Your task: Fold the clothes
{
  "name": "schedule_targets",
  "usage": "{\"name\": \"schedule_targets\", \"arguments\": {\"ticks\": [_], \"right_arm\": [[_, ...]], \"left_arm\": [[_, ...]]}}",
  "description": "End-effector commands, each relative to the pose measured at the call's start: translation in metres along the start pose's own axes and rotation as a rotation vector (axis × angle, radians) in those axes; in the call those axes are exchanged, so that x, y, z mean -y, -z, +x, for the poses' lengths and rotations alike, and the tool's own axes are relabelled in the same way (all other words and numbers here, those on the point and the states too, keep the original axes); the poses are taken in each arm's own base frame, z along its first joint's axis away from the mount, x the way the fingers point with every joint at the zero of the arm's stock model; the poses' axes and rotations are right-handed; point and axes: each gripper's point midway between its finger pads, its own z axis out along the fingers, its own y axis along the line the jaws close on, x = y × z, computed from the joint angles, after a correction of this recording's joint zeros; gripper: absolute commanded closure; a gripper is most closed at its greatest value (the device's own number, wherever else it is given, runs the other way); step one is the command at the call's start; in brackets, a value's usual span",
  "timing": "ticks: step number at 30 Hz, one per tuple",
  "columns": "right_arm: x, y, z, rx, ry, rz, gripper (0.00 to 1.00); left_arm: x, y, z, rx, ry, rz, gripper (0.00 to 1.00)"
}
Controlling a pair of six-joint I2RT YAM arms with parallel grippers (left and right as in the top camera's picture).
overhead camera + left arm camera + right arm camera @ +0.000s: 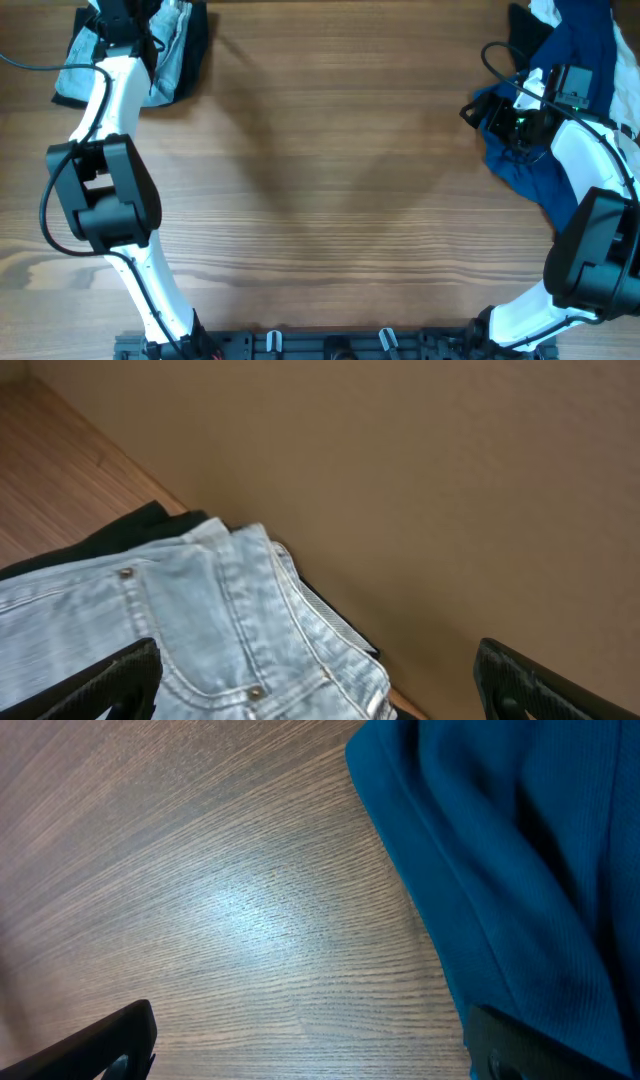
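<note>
Pale denim shorts [172, 52] lie bunched on a black piece [196, 40] at the table's far left corner. My left gripper [125, 22] hangs over them. In the left wrist view it [320, 695] is open, its fingertips [110, 680] wide apart, with the shorts [200, 620] beneath and nothing gripped. A navy-blue shirt [525, 165] is heaped at the far right with a white piece [545, 10] behind it. My right gripper [492, 112] sits at the heap's left edge. It [310, 1050] is open over bare wood, one finger above the shirt's [530, 870] edge.
The wooden table [330, 180] stretches between the two heaps. A tan wall [450, 480] rises just behind the shorts at the table's far edge. A black cable [30, 65] trails off at the far left. The arm bases stand along the front edge [330, 345].
</note>
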Motion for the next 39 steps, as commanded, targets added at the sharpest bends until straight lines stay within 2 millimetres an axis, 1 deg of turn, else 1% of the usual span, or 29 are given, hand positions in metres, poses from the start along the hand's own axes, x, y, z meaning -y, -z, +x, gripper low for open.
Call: {"name": "schedule_targets", "arguments": {"ticks": [1, 2, 3, 4, 6, 7, 8, 10, 11, 12, 14, 15, 16, 19, 20, 22, 25, 29, 30, 32, 33, 34, 36, 37, 39], "right_arm": [[-0.005, 0.004, -0.01, 0.029, 0.04, 0.002, 0.0], [-0.006, 0.005, -0.012, 0.034, 0.049, -0.001, 0.0], [-0.015, 0.01, -0.016, 0.044, 0.106, -0.03, 0.0], [-0.022, 0.02, -0.022, 0.059, 0.149, -0.04, 0.0], [-0.031, 0.038, -0.03, 0.091, 0.2, -0.043, 0.0], [-0.041, 0.055, -0.038, 0.125, 0.225, -0.047, 0.0], [-0.051, 0.075, -0.046, 0.165, 0.245, -0.052, 0.01], [-0.07, 0.112, -0.054, 0.244, 0.296, -0.06, 0.0], [-0.08, 0.134, -0.055, 0.292, 0.319, -0.064, 0.0], [-0.085, 0.146, -0.055, 0.321, 0.332, -0.068, 0.0], [-0.104, 0.19, -0.052, 0.421, 0.376, -0.076, 0.0], [-0.112, 0.211, -0.048, 0.469, 0.397, -0.081, 0.0], [-0.118, 0.241, -0.04, 0.533, 0.412, -0.055, 0.0], [-0.119, 0.273, -0.02, 0.583, 0.412, -0.014, 0.0], [-0.123, 0.287, -0.008, 0.604, 0.421, -0.016, 0.0], [-0.126, 0.297, 0.001, 0.622, 0.428, -0.019, 0.0], [-0.129, 0.307, 0.008, 0.645, 0.435, -0.018, 0.0], [-0.128, 0.305, 0.009, 0.632, 0.432, -0.015, 0.0], [-0.132, 0.307, 0.009, 0.645, 0.445, -0.024, 0.0], [-0.147, 0.307, 0.01, 0.659, 0.488, -0.06, 0.0], [-0.161, 0.308, 0.007, 0.687, 0.529, -0.093, 0.0], [-0.169, 0.308, 0.005, 0.707, 0.556, -0.105, 0.0], [-0.193, 0.307, 0.005, 0.784, 0.665, -0.118, 0.0], [-0.198, 0.307, 0.006, 0.814, 0.682, -0.124, 0.0], [-0.202, 0.3, 0.015, 0.858, 0.698, -0.147, 0.0]], "left_arm": [[0.039, 0.033, -0.041, 0.056, -0.046, 0.101, 0.0], [0.048, 0.047, -0.053, 0.069, -0.059, 0.117, 0.0], [0.062, 0.075, -0.07, 0.079, -0.074, 0.141, 0.0], [0.072, 0.098, -0.08, 0.076, -0.078, 0.155, 0.0], [0.083, 0.132, -0.091, 0.062, -0.094, 0.171, 0.0], [0.087, 0.15, -0.096, 0.053, -0.105, 0.179, 0.0], [0.092, 0.173, -0.098, 0.034, -0.12, 0.189, 0.0], [0.097, 0.211, -0.096, -0.014, -0.144, 0.2, 0.0], [0.098, 0.226, -0.093, -0.035, -0.154, 0.205, 0.0], [0.098, 0.233, -0.093, -0.043, -0.159, 0.207, 0.0], [0.097, 0.249, -0.09, -0.068, -0.171, 0.208, 0.0], [0.096, 0.253, -0.089, -0.076, -0.174, 0.206, 0.0], [0.095, 0.254, -0.089, -0.079, -0.175, 0.205, 0.0], [0.095, 0.254, -0.088, -0.08, -0.176, 0.204, 0.0], [0.095, 0.254, -0.089, -0.079, -0.175, 0.205, 0.0], [0.095, 0.254, -0.088, -0.08, -0.176, 0.204, 0.0], [0.095, 0.254, -0.089, -0.08, -0.176, 0.205, 0.0], [0.095, 0.254, -0.088, -0.08, -0.176, 0.204, 0.0], [0.095, 0.254, -0.088, -0.08, -0.176, 0.204, 0.0], [0.095, 0.254, -0.088, -0.08, -0.176, 0.204, 0.0], [0.095, 0.254, -0.088, -0.08, -0.176, 0.204, 0.0], [0.095, 0.254, -0.088, -0.081, -0.176, 0.204, 0.0], [0.095, 0.254, -0.088, -0.081, -0.176, 0.204, 0.0], [0.095, 0.254, -0.088, -0.081, -0.176, 0.204, 0.0], [0.095, 0.254, -0.088, -0.081, -0.176, 0.204, 0.0]]}}
